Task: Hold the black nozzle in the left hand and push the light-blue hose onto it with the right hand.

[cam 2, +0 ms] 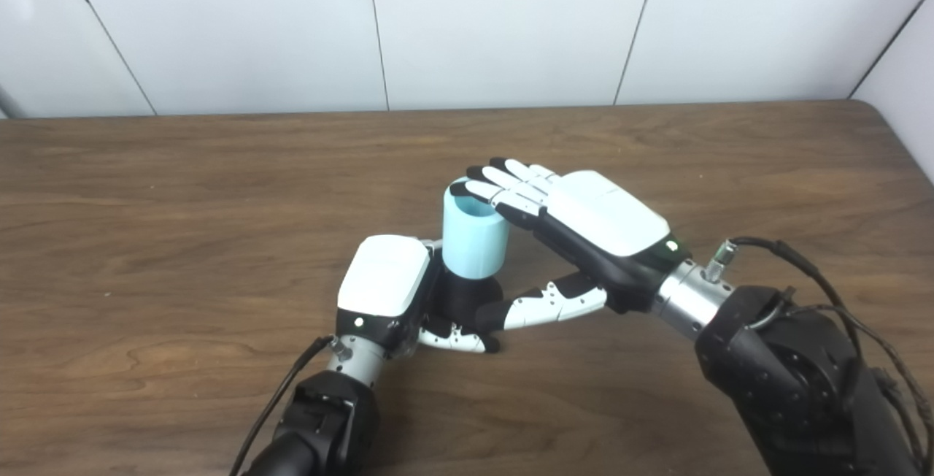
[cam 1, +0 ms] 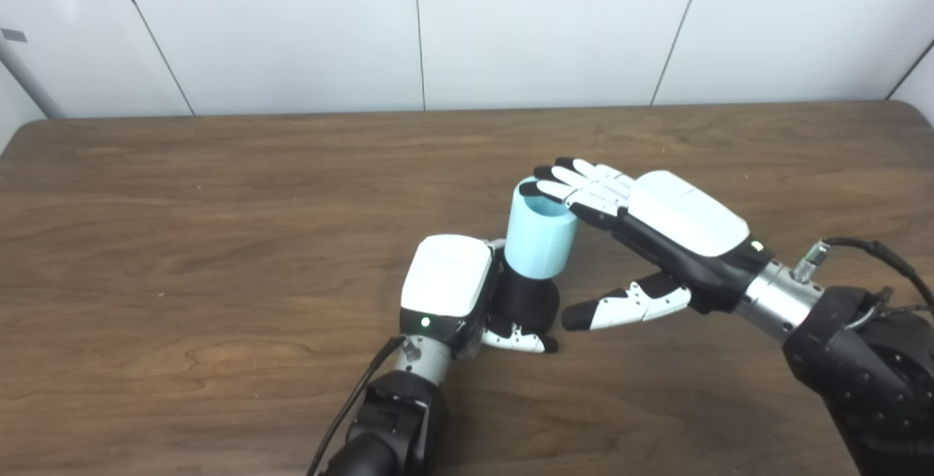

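Looking from the left eye: the brown worktop (cam 1: 219,191) fills most of the frame, with a white wall along the top.
Left hand: the left hand (cam 1: 467,293) is low in the middle of the frame, wrapped tight around the black nozzle (cam 1: 527,301).
Nozzle: it stands up from the worktop, and only its dark lower part shows.
Hose: the light-blue hose (cam 1: 540,231) is a short fat tube just above the nozzle, sitting on top of it and standing about upright.
Right hand: the right hand (cam 1: 657,235) is right of the middle, spread out and holding nothing; its fingertips (cam 1: 543,187) rest at the hose's top rim, and its thumb pokes toward the nozzle from the right.

Looking from the right eye: same things, all a bit more to the left.
Left hand: the left hand (cam 2: 394,290) grips the black nozzle (cam 2: 467,299) low in the middle.
Hose: the light-blue hose (cam 2: 476,235) has an open hollow top, and I cannot tell how far down it has gone.
Right hand: the right hand (cam 2: 584,231) lies flat over the rim, fingers apart.

What could go wrong: I think pushing on just one edge of the rim may tip the hose, so it jams or pops off.
Another worry: a hard push could slide the nozzle in the left hand's hold.
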Robot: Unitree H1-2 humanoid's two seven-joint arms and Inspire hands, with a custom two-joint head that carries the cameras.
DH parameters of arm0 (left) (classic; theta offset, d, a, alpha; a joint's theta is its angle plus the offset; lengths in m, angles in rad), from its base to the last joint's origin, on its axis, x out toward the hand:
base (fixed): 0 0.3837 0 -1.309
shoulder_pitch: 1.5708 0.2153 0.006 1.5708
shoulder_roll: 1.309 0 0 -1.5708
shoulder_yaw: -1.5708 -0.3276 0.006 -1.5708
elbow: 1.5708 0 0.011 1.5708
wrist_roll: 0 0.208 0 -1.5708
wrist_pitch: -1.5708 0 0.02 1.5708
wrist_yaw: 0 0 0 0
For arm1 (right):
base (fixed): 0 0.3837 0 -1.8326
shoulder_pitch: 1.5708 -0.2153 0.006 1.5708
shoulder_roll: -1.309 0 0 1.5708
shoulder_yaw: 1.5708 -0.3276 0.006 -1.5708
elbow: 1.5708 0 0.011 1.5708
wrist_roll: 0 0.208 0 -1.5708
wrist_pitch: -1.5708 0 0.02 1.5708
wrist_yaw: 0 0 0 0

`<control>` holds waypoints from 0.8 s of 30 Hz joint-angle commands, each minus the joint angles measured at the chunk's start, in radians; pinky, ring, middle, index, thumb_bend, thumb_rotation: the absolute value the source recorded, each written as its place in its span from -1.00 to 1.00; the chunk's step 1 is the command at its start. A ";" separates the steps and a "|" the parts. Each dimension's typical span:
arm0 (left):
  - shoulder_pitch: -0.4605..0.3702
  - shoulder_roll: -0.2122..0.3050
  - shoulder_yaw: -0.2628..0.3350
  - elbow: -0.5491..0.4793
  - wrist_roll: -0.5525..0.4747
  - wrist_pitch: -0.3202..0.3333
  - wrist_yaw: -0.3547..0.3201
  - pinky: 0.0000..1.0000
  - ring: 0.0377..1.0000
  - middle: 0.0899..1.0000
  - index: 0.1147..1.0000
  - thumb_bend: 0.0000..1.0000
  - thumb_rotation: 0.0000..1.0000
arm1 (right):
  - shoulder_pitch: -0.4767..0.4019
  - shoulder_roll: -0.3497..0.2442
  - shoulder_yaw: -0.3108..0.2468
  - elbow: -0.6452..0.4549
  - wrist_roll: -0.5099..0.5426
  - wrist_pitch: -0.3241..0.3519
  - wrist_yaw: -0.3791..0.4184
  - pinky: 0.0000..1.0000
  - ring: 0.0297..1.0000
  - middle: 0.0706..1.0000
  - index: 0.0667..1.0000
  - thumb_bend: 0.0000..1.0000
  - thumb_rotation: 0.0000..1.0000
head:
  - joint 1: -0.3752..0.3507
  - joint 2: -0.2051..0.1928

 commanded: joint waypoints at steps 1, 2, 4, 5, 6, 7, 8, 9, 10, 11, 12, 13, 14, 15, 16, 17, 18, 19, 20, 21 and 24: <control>0.052 0.002 -0.029 0.052 -0.058 -0.028 -0.096 0.12 0.06 -0.14 -0.17 0.05 -1.00 | -0.007 -0.007 0.006 -0.009 0.003 -0.020 0.004 0.97 1.00 0.94 0.82 0.25 1.00 | 0.001 0.001; 0.051 0.002 -0.029 0.053 -0.058 -0.029 -0.097 0.11 0.06 -0.15 -0.17 0.05 -1.00 | -0.007 -0.005 0.010 -0.009 0.003 -0.022 0.003 0.97 1.00 0.94 0.82 0.25 1.00 | 0.001 0.002; 0.050 0.001 -0.029 0.052 -0.057 -0.028 -0.103 0.12 0.07 -0.12 -0.17 0.05 -1.00 | -0.009 0.001 0.017 -0.015 0.000 -0.021 0.004 0.95 1.00 0.93 0.81 0.26 1.00 | 0.001 0.002; 0.050 0.001 -0.029 0.052 -0.057 -0.028 -0.105 0.12 0.07 -0.12 -0.17 0.05 -1.00 | -0.011 0.004 0.020 -0.021 -0.002 -0.016 0.009 0.94 1.00 0.93 0.81 0.26 1.00 | 0.001 0.002; 0.049 0.000 -0.029 0.051 -0.055 -0.027 -0.107 0.12 0.07 -0.11 -0.17 0.05 -1.00 | -0.013 0.006 0.024 -0.029 -0.004 -0.009 0.016 0.94 1.00 0.93 0.81 0.26 1.00 | 0.001 0.002; 0.049 0.000 -0.029 0.051 -0.054 -0.026 -0.109 0.11 0.07 -0.11 -0.17 0.05 -1.00 | -0.015 0.008 0.028 -0.036 -0.005 -0.003 0.024 0.94 1.00 0.93 0.82 0.27 1.00 | 0.001 0.002; 0.048 -0.001 -0.028 0.052 -0.055 -0.025 -0.110 0.14 0.11 -0.07 -0.18 0.04 -1.00 | -0.016 0.011 0.031 -0.042 -0.006 0.002 0.030 0.93 1.00 0.93 0.82 0.28 1.00 | -0.003 0.002; 0.048 -0.001 -0.027 0.053 -0.059 -0.026 -0.110 0.16 0.13 -0.04 -0.19 0.04 -1.00 | -0.017 0.013 0.033 -0.049 -0.005 0.007 0.037 0.93 1.00 0.93 0.82 0.29 1.00 | -0.003 0.002; 0.048 -0.002 -0.025 0.055 -0.062 -0.027 -0.109 0.18 0.15 -0.02 -0.20 0.03 -1.00 | -0.017 0.015 0.036 -0.055 -0.005 0.012 0.043 0.93 1.00 0.93 0.82 0.28 1.00 | -0.003 0.002; 0.049 -0.002 -0.024 0.056 -0.062 -0.028 -0.108 0.18 0.16 -0.01 -0.20 0.03 -1.00 | -0.018 0.017 0.038 -0.061 -0.004 0.015 0.047 0.92 1.00 0.92 0.82 0.28 1.00 | -0.004 0.005; 0.048 -0.002 -0.024 0.058 -0.060 -0.028 -0.106 0.18 0.16 -0.01 -0.20 0.03 -1.00 | -0.018 0.018 0.040 -0.067 -0.003 0.018 0.050 0.92 1.00 0.92 0.81 0.28 1.00 | -0.004 0.005; 0.049 -0.002 -0.024 0.059 -0.058 -0.029 -0.104 0.18 0.16 -0.01 -0.20 0.03 -1.00 | -0.018 0.018 0.042 -0.073 -0.002 0.022 0.054 0.91 1.00 0.92 0.81 0.27 1.00 | -0.006 0.009; 0.049 -0.002 -0.023 0.059 -0.057 -0.029 -0.103 0.17 0.15 -0.01 -0.20 0.04 -1.00 | -0.017 0.018 0.043 -0.077 -0.001 0.026 0.059 0.90 1.00 0.91 0.81 0.25 1.00 | -0.006 0.009; 0.050 -0.003 -0.023 0.060 -0.056 -0.030 -0.102 0.18 0.16 -0.01 -0.21 0.03 -1.00 | -0.017 0.018 0.046 -0.078 -0.002 0.028 0.063 0.90 1.00 0.91 0.81 0.24 1.00 | -0.006 0.009; 0.051 -0.003 -0.023 0.059 -0.055 -0.030 -0.102 0.16 0.13 -0.02 -0.20 0.04 -1.00 | -0.017 0.018 0.050 -0.079 -0.005 0.032 0.071 0.89 1.00 0.91 0.81 0.23 1.00 | -0.004 0.012; 0.051 -0.003 -0.023 0.059 -0.054 -0.031 -0.102 0.16 0.14 -0.01 -0.21 0.03 -1.00 | -0.016 0.019 0.053 -0.078 -0.008 0.034 0.076 0.88 1.00 0.90 0.81 0.24 1.00 | -0.004 0.012; 0.052 -0.003 -0.023 0.059 -0.054 -0.031 -0.102 0.17 0.15 0.00 -0.21 0.03 -1.00 | -0.016 0.019 0.056 -0.078 -0.010 0.035 0.080 0.86 1.00 0.89 0.81 0.25 1.00 | -0.004 0.012; 0.053 -0.003 -0.023 0.059 -0.055 -0.033 -0.100 0.17 0.15 0.00 -0.22 0.03 -1.00 | -0.015 0.019 0.062 -0.074 -0.017 0.032 0.083 0.86 1.00 0.89 0.80 0.25 1.00 | -0.002 0.014; 0.054 -0.004 -0.022 0.059 -0.056 -0.035 -0.098 0.17 0.15 0.00 -0.22 0.03 -1.00 | -0.014 0.019 0.068 -0.070 -0.024 0.027 0.085 0.84 0.99 0.88 0.80 0.24 1.00 | -0.001 0.014; 0.054 -0.004 -0.022 0.058 -0.056 -0.035 -0.099 0.16 0.15 0.00 -0.22 0.03 -1.00 | -0.013 0.018 0.072 -0.066 -0.030 0.026 0.089 0.83 0.98 0.86 0.79 0.24 1.00 | -0.001 0.015; 0.056 -0.004 -0.021 0.055 -0.053 -0.031 -0.106 0.19 0.17 0.01 -0.22 0.03 -1.00 | -0.005 0.008 0.082 -0.060 -0.048 0.027 0.101 0.83 0.97 0.85 0.78 0.24 1.00 | -0.001 0.019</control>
